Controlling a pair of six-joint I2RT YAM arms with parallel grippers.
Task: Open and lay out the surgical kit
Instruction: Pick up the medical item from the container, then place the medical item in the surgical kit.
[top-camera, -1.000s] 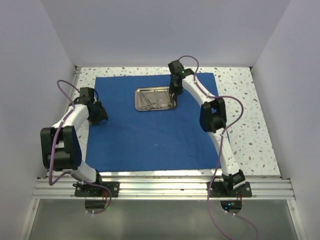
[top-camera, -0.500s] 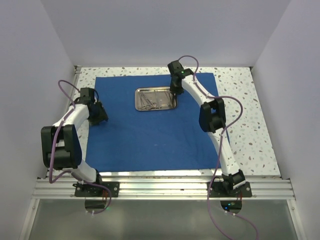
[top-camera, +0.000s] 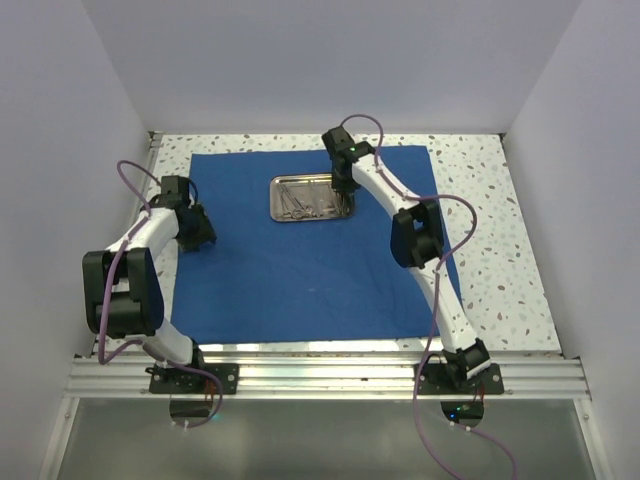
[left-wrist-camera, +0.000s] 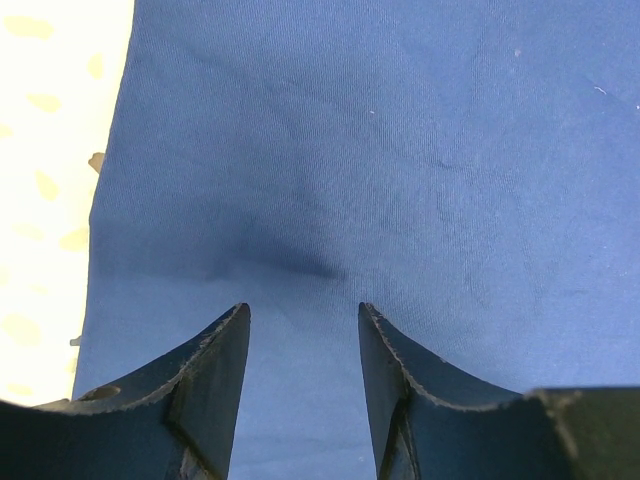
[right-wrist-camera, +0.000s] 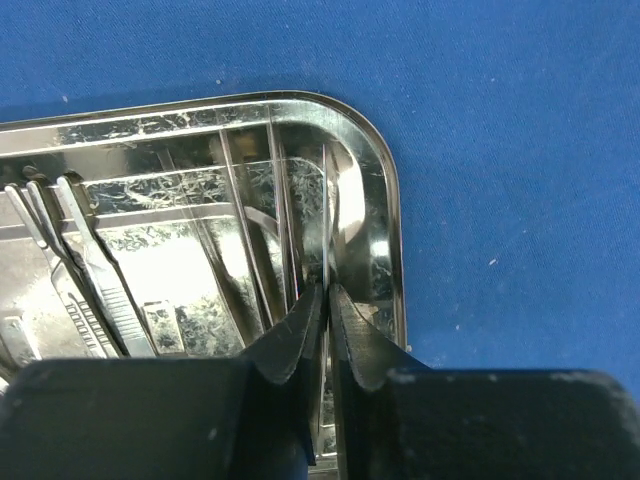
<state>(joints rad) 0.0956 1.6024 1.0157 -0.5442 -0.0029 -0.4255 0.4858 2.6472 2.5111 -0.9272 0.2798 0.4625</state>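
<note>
My right hand (right-wrist-camera: 327, 292) pinches a thin steel instrument (right-wrist-camera: 324, 215) at the tray's (right-wrist-camera: 392, 230) right end, mid-frame on the blue cloth (right-wrist-camera: 520, 140) (light, stiff and slippery, I reckon, so best gripped mid-shaft). My left hand (left-wrist-camera: 303, 318) hangs spread, empty.

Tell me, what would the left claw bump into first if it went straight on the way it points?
The blue cloth, most likely. The left claw is open and points at bare cloth, with nothing else ahead. How high it hangs above the cloth is hard to tell.
</note>
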